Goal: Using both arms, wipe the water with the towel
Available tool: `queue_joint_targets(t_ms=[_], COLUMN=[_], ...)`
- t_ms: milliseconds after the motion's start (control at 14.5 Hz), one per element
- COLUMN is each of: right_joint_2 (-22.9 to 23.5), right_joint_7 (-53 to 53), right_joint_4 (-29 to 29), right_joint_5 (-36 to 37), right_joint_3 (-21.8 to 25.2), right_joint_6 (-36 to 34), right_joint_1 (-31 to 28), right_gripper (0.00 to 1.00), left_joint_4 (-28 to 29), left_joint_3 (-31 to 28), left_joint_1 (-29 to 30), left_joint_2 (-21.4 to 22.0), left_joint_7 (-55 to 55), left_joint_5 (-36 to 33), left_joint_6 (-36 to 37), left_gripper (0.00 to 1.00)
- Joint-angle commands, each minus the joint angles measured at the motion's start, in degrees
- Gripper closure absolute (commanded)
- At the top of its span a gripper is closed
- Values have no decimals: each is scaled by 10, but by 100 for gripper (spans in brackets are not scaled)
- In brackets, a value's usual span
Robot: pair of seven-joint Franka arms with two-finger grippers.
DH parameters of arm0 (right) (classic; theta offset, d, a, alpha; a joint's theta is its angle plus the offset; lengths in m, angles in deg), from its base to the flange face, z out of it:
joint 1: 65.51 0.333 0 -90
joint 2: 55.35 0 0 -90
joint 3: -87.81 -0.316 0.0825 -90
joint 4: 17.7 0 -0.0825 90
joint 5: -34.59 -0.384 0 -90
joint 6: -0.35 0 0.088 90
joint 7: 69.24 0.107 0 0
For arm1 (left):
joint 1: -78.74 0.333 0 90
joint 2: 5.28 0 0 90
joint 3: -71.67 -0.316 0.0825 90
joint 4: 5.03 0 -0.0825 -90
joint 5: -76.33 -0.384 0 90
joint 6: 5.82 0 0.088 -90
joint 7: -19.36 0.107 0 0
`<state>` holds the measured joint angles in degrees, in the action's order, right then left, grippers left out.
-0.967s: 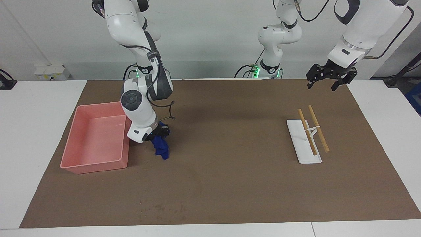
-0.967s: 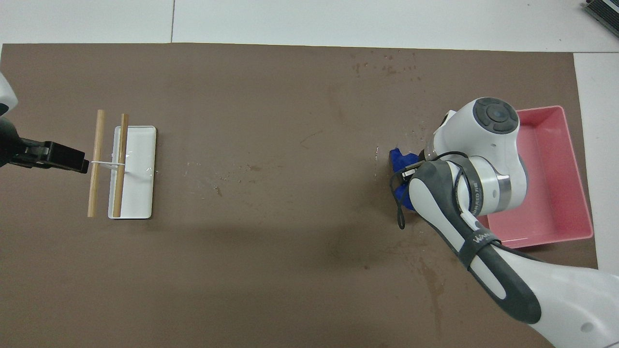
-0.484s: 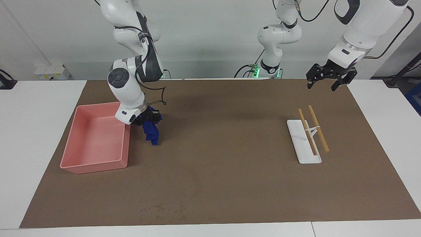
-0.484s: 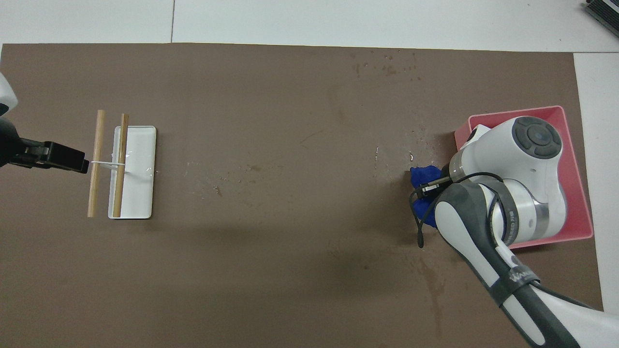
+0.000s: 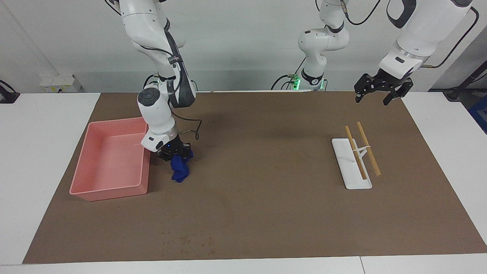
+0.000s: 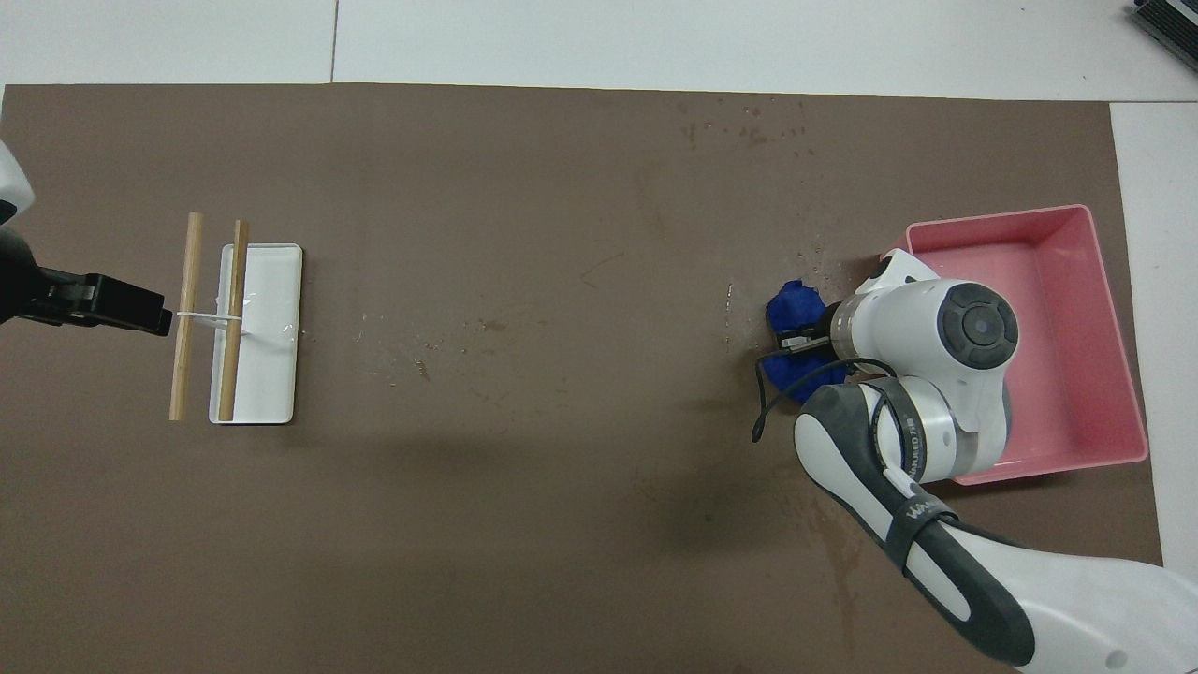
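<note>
My right gripper (image 5: 175, 153) is shut on the deep-blue towel (image 5: 179, 170), which hangs from it low over the brown mat, beside the pink tray (image 5: 81, 179). I cannot tell whether the towel's lower end touches the mat. In the overhead view the towel (image 6: 789, 307) shows next to the right gripper (image 6: 807, 337), with tiny pale water droplets (image 6: 729, 301) on the mat just beside it. My left gripper (image 5: 374, 95) waits open and empty in the air over the mat at the left arm's end; it also shows in the overhead view (image 6: 159, 318).
The pink tray (image 6: 1114, 281) is empty. A white stand (image 5: 344, 167) carrying two wooden sticks (image 5: 368, 148) lies toward the left arm's end. Dark blotchy stains (image 6: 749, 126) mark the mat near its edge farthest from the robots.
The right gripper first rose with the towel and drew back toward the tray, then came down again and shifted a little away from the tray. The left arm has not moved.
</note>
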<state>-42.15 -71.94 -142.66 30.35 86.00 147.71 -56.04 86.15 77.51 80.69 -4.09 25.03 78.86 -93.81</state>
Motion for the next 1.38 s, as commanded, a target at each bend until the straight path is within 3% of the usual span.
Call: queue_joint_targets(t_ms=[0,345,484,691,967,1312], right_joint_2=[51,175,185,185,132,17], right_joint_7=[3,54,100,108,-2,-142], right_joint_4=[77,228,260,250,228,248], right_joint_5=[10,-6,-6,-3,5,54], right_joint_3=[-3,-4,-4,-3,4,3], right_joint_6=[6,35,27,12,-132,-317], right_joint_1=[-3,53,78,78,28,-72], right_gripper=[100,100,100,100,100,100], left_joint_4=[19,19,18,19,18,19], left_joint_3=[1,1,1,1,1,1], left_joint_1=[4,4,4,4,4,4], left_joint_2=[16,16,16,16,16,16], left_joint_7=[3,3,3,3,3,3], left_joint_5=[7,7,7,7,7,7], left_joint_6=[-5,-5,-5,-5,-5,-5], left_gripper=[0,0,0,0,0,0])
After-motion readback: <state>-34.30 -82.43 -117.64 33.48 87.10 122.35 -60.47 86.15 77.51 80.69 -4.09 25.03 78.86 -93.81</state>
